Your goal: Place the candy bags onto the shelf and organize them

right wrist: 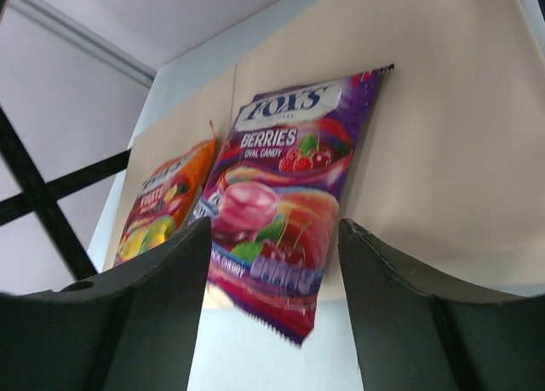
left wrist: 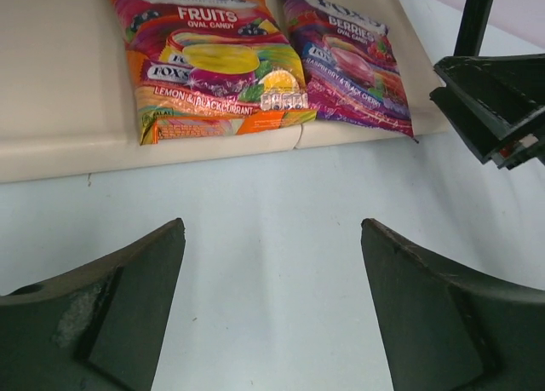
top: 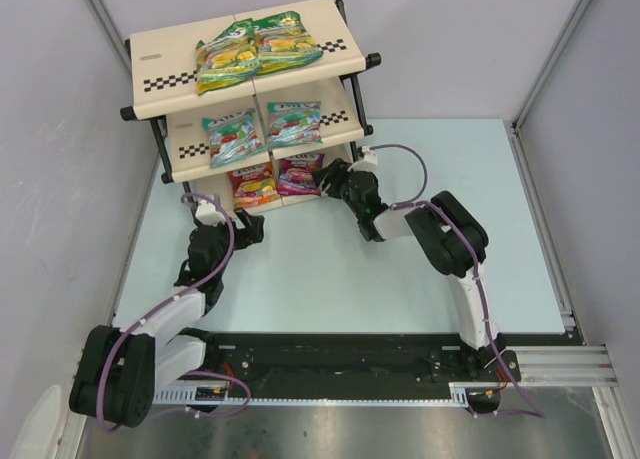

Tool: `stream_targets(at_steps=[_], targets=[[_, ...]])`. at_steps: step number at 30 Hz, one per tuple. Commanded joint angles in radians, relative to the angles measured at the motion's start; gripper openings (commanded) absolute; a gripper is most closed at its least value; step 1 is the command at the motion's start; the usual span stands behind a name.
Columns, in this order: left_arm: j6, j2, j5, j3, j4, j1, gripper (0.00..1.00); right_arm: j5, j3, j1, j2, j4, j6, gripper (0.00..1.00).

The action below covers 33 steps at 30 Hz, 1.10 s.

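Note:
The shelf (top: 160, 74) stands at the far left with all six candy bags on it. Two green-yellow bags (top: 258, 49) lie on the top tier, two teal bags (top: 262, 131) on the middle tier. The red-orange bag (top: 253, 185) and the purple-pink bag (top: 300, 174) lie side by side on the bottom panel (left wrist: 60, 84). My left gripper (left wrist: 272, 238) is open and empty over the table, just in front of the red-orange bag (left wrist: 213, 63). My right gripper (right wrist: 272, 229) is open and empty, close in front of the purple-pink bag (right wrist: 289, 195), whose near edge overhangs the panel.
The pale blue table (top: 400, 279) runs in front of and to the right of the shelf. White walls close in on the left, back and right. The shelf's black frame tubes (right wrist: 43, 204) stand beside my right gripper. The right gripper's fingers (left wrist: 494, 110) show in the left wrist view.

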Motion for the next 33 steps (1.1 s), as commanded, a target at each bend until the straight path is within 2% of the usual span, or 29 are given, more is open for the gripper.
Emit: stream_targets(at_steps=[1,10,14,20,21,23,24,27,30,33], targets=[[0.031,-0.047,-0.007,-0.014,0.025,0.013,0.9,0.034,0.108,-0.008,0.053,-0.091,-0.014,0.66],[0.025,-0.049,0.0,-0.015,0.023,0.022,0.91,0.057,0.272,0.0,0.129,-0.291,-0.003,0.64],[0.022,-0.053,0.001,-0.02,0.025,0.023,0.91,0.037,0.319,0.0,0.155,-0.352,-0.003,0.58],[0.014,-0.047,0.007,-0.021,0.028,0.032,0.91,0.005,0.336,-0.008,0.168,-0.366,-0.006,0.35],[0.012,-0.047,0.009,-0.021,0.029,0.034,0.91,-0.004,0.335,-0.014,0.169,-0.361,-0.008,0.28],[0.011,-0.043,0.013,-0.023,0.029,0.037,0.91,-0.032,0.326,-0.019,0.171,-0.343,-0.011,0.21],[0.009,-0.041,0.013,-0.023,0.031,0.039,0.91,-0.053,0.322,-0.023,0.172,-0.338,-0.011,0.14],[0.008,-0.039,0.018,-0.023,0.032,0.042,0.91,-0.098,0.289,-0.034,0.166,-0.289,-0.008,0.01],[0.006,-0.038,0.021,-0.025,0.035,0.043,0.91,-0.139,0.258,-0.048,0.157,-0.234,-0.026,0.0],[0.005,-0.032,0.026,-0.025,0.038,0.045,0.91,-0.245,0.25,-0.063,0.159,-0.197,-0.053,0.0]])
